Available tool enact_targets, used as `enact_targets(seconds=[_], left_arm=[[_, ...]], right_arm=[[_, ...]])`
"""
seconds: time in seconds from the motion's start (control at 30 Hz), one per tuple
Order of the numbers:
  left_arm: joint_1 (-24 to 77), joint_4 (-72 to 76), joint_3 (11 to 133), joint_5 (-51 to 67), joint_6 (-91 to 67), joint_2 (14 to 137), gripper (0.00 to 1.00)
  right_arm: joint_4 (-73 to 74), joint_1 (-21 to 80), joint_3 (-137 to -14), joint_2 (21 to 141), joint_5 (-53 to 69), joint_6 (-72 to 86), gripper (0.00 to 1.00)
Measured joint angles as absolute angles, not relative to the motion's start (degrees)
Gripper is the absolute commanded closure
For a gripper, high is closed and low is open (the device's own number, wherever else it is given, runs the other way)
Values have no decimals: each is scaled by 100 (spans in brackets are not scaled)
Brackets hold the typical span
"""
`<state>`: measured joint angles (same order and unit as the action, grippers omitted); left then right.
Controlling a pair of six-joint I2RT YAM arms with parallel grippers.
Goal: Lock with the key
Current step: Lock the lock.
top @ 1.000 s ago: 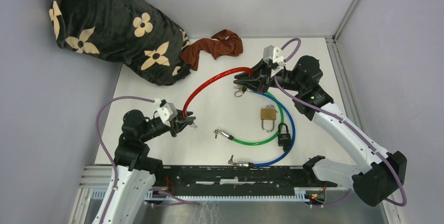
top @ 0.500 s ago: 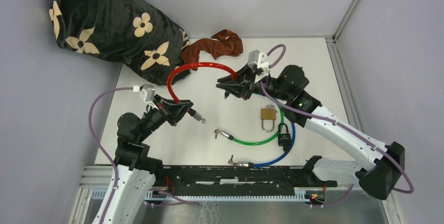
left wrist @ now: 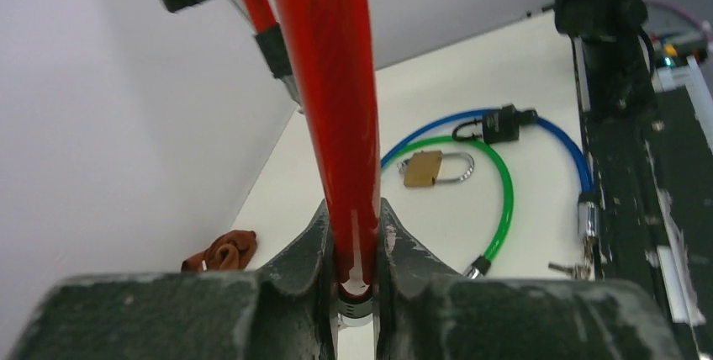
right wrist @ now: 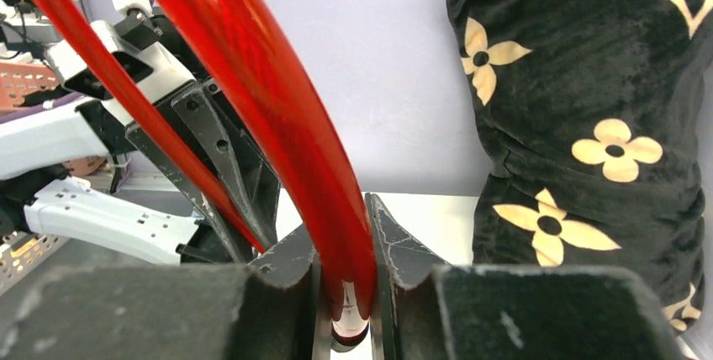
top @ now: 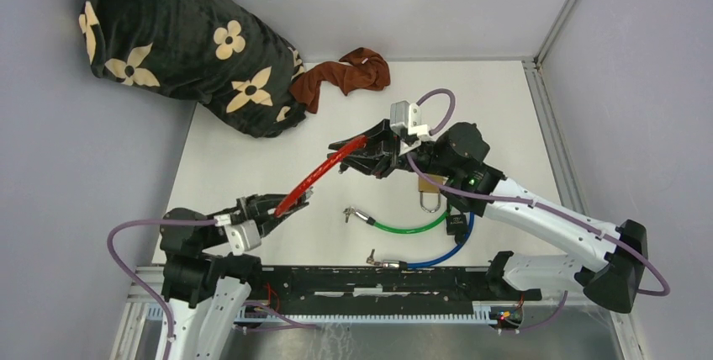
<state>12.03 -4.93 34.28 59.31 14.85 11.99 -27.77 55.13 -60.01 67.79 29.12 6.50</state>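
Observation:
A red cable lock hangs above the table, bent in an upward arch between both grippers. My left gripper is shut on its near-left end, with the metal tip showing between the jaws. My right gripper is shut on the far-right end. Under the right arm on the table lie a brass padlock, a black padlock, a green cable and a blue cable. Small keys lie by the blue cable's metal end.
A black pillow with cream flowers fills the far-left corner, and a brown cloth lies beside it. A black rail runs along the near edge. Grey walls stand on three sides.
My left gripper has risen and turned and my right gripper has moved left and nearer. The red cable is still a raised arc, but now looks nearly straight from above.

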Motion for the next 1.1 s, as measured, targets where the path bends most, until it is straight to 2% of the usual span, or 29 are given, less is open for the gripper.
enact_targets(seconds=[0.1, 0.23, 0.33, 0.5, 0.67, 0.87, 1.1], left_arm=[[1203, -1632, 3664, 6346, 2733, 1201, 95], [1203, -2375, 3629, 6410, 3118, 1269, 64], [1203, -2340, 3454, 5920, 2587, 1291, 55], [1203, -2147, 3089, 4357, 1354, 1286, 51], [1203, -2047, 2947, 3306, 716, 1332, 51], [1203, -1750, 2858, 2554, 399, 1704, 54], [1203, -1358, 2676, 2403, 338, 2467, 59]], right_arm=[[-2637, 5513, -5996, 6676, 3059, 449, 100], [-2176, 5452, -5841, 6263, 2755, 86, 100], [-1837, 5299, -5666, 5916, 2274, -40, 100], [-1302, 5098, -5483, 5686, 1258, -75, 100], [-963, 5092, -5249, 5749, 816, 137, 100], [-906, 5089, -5199, 5848, 766, 336, 100], [-934, 5089, -5199, 5896, 812, 421, 100]])
